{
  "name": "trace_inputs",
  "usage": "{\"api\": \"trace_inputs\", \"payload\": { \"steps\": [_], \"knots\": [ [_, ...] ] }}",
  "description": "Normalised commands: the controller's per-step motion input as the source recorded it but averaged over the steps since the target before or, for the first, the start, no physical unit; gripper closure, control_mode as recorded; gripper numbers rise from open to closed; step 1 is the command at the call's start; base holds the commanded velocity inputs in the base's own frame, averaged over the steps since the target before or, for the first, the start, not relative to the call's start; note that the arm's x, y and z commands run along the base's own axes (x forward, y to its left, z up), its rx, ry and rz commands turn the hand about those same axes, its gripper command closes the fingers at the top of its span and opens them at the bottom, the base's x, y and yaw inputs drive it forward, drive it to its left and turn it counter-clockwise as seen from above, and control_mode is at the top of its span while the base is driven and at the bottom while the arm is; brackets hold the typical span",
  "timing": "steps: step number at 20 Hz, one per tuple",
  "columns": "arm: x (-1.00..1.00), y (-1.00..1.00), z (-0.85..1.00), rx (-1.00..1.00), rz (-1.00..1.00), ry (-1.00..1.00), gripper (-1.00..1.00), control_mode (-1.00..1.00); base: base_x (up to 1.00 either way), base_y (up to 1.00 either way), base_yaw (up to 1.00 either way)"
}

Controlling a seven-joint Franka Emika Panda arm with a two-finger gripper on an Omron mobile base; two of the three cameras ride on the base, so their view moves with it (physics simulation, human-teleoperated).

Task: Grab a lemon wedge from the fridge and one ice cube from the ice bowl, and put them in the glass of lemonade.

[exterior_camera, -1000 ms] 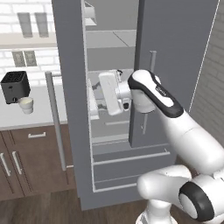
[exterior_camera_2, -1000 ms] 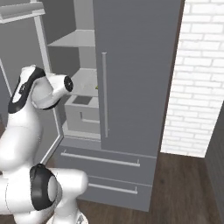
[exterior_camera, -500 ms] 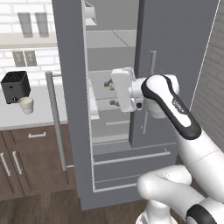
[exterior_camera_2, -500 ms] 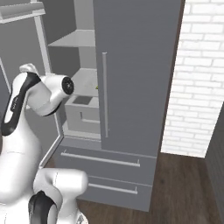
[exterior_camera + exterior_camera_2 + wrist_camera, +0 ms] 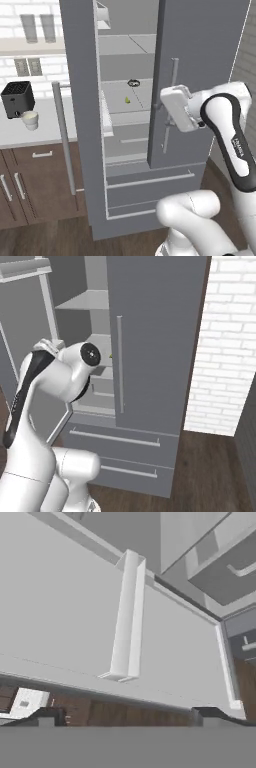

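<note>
The grey fridge (image 5: pixel 200 60) stands with its left door (image 5: pixel 80 125) swung open and its right door shut. On a white middle shelf lies the tiny yellow-green lemon wedge (image 5: pixel 127 100), also a speck at the door's edge (image 5: pixel 110 355). A small dark ring (image 5: pixel 133 83) sits farther back on the same shelf. My gripper (image 5: pixel 164 100) hovers in front of the shut right door, to the right of the wedge and apart from it. In the hand view its fingertips (image 5: pixel 47 715) stand wide, gripper (image 5: pixel 129 714) open and holding nothing. The lemonade cup (image 5: pixel 30 119) is on the counter. The ice bowl is out of view.
A black toaster (image 5: pixel 17 99) stands behind the cup. Brown cabinet drawers (image 5: pixel 30 175) lie under the counter. The open door's white inner bin (image 5: pixel 127 617) faces the hand. A white brick wall (image 5: pixel 225 346) rises right of the fridge.
The arm has swung right, carrying the hand from in front of the open shelves to in front of the shut right door. The lemon wedge now shows unobstructed.
</note>
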Motion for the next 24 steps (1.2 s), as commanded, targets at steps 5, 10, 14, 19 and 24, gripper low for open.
{"api": "trace_inputs", "payload": {
  "steps": [5,10,14,19,24],
  "knots": [
    [0.0,-1.0,-0.02,-0.38,-0.21,-0.23,-1.0,-1.0,0.0,0.0,0.0],
    [0.2,-0.85,-0.08,-0.48,-0.13,-0.2,-1.0,-1.0,0.0,0.0,0.0],
    [0.86,-0.41,-0.2,-0.44,-0.13,-0.02,-1.0,-1.0,0.0,0.0,0.0],
    [1.0,-0.21,0.0,-0.14,-0.09,0.1,-1.0,-1.0,0.0,0.0,0.0],
    [1.0,-0.26,-0.03,-0.01,-0.04,0.09,-1.0,-1.0,0.0,0.0,0.0]
  ]
}}
